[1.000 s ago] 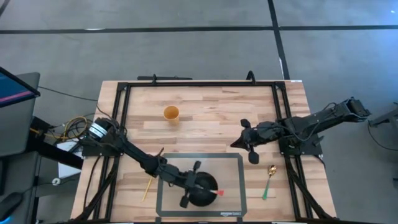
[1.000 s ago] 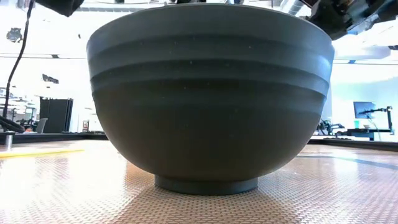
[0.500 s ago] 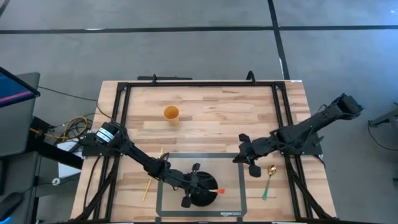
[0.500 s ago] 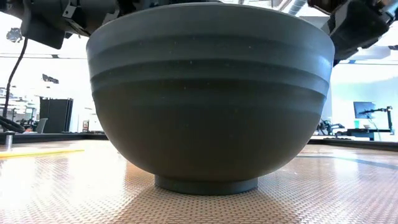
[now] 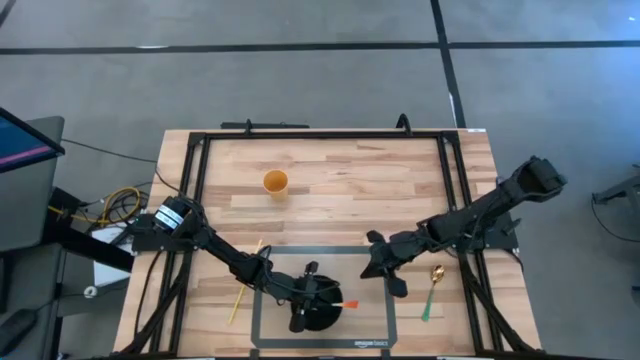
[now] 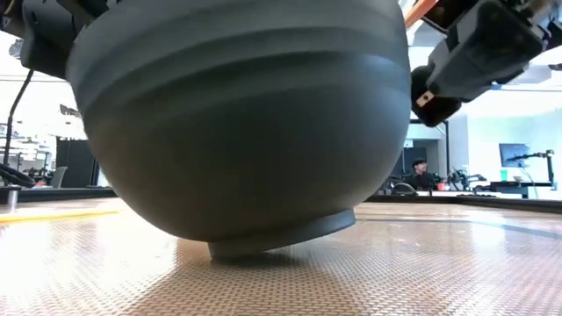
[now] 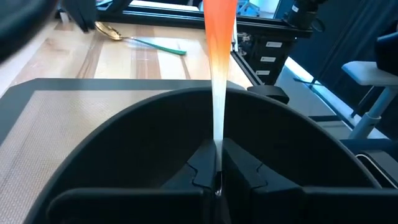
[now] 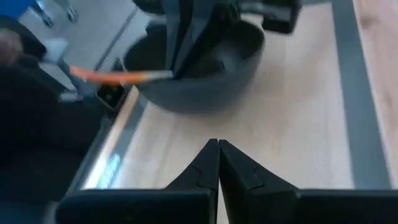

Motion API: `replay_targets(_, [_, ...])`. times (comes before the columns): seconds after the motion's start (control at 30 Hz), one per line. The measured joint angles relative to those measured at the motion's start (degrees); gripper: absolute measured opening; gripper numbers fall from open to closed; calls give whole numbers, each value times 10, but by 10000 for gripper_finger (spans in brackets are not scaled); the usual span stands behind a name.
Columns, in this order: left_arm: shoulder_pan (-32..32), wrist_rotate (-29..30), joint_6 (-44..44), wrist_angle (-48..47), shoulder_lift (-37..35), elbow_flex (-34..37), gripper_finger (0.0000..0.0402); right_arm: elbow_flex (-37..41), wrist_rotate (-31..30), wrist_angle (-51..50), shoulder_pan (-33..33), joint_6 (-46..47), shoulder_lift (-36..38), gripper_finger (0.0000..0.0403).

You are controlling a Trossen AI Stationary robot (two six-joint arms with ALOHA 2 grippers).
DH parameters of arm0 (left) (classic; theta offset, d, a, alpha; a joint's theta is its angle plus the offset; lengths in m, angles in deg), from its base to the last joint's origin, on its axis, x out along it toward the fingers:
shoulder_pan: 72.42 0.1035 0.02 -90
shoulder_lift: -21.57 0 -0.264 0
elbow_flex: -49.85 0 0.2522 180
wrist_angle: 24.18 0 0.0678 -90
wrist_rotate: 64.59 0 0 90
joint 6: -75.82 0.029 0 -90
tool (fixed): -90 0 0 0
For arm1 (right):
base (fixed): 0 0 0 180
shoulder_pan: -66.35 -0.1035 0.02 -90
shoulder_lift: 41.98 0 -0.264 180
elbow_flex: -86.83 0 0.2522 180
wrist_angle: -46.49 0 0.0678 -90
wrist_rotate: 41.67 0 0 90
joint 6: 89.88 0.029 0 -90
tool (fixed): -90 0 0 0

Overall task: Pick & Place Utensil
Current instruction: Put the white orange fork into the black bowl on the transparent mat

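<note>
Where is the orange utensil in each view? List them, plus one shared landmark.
High view: orange utensil, bottom centre, over the right rim of the bowl.
Low view: orange sliver, top right.
Left wrist view: centre, held in the left gripper.
Right wrist view: left, jutting from the bowl.
Shared landmark: the dark bowl.

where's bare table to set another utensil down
Free: the wood between the orange cup and the far right frame rail, and the strip left of the cup. Crowded: the mat, with the tilted dark bowl, left gripper and right gripper.
</note>
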Motion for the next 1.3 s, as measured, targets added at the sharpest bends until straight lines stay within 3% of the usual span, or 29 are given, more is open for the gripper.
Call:
replay_targets(0.47, [0, -1, 1, 0, 0, 0, 16, -47, 30, 53, -2, 16, -108, 0])
replay_targets(0.83, [0, -1, -1, 0, 0, 0, 17, -75, 55, 52, -25, 1, -115, 0])
replay_targets(1.3, [0, -1, -1, 0, 0, 0, 27, -77, 25, 58, -24, -5, -115, 0])
